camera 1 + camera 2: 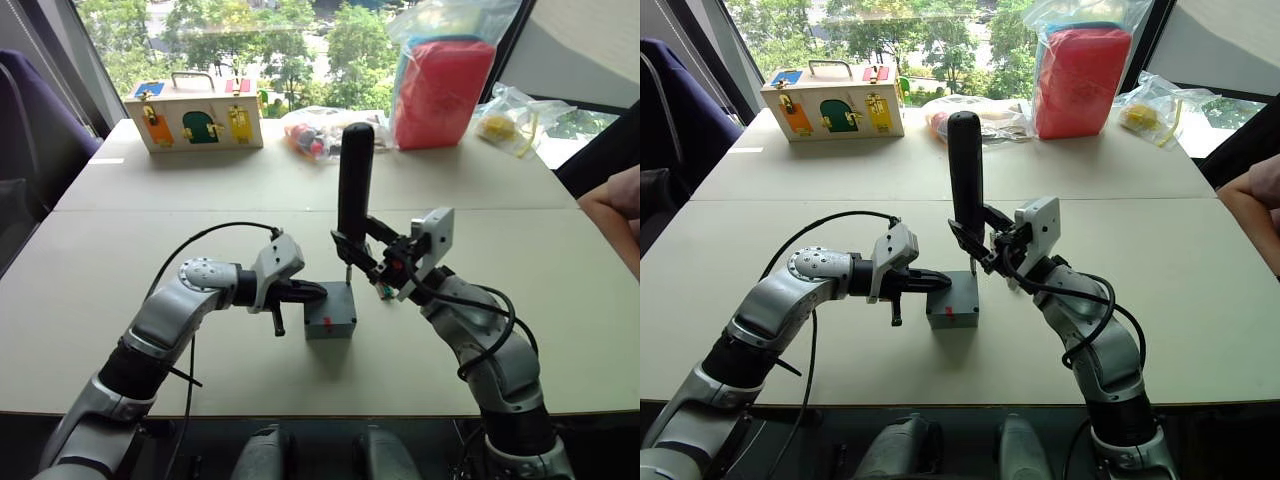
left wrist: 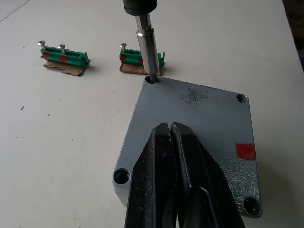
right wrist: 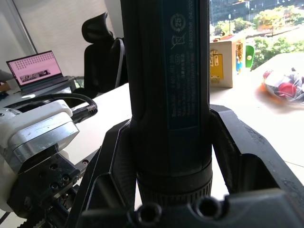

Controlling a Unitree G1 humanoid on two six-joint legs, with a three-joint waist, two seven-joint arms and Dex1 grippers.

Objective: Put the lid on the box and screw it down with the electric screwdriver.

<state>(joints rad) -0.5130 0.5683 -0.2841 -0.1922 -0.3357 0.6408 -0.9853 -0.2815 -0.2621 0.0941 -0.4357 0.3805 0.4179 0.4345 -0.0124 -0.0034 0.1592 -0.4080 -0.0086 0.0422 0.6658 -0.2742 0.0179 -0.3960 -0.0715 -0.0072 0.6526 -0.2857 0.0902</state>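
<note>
The grey box stands on the table near its front, with the lid lying flush on top and a red mark near one edge. My left gripper is shut, its closed fingertips resting on the lid from the left. My right gripper is shut on the electric screwdriver, which stands upright. Its metal bit sits in the lid's far corner screw hole. The lid's three other corner holes are in plain sight.
Two green connector pieces holding screws lie just to the right of the box. At the table's far edge stand a wooden box with coloured doors, plastic bags and a red pack. A person's arm is at the right.
</note>
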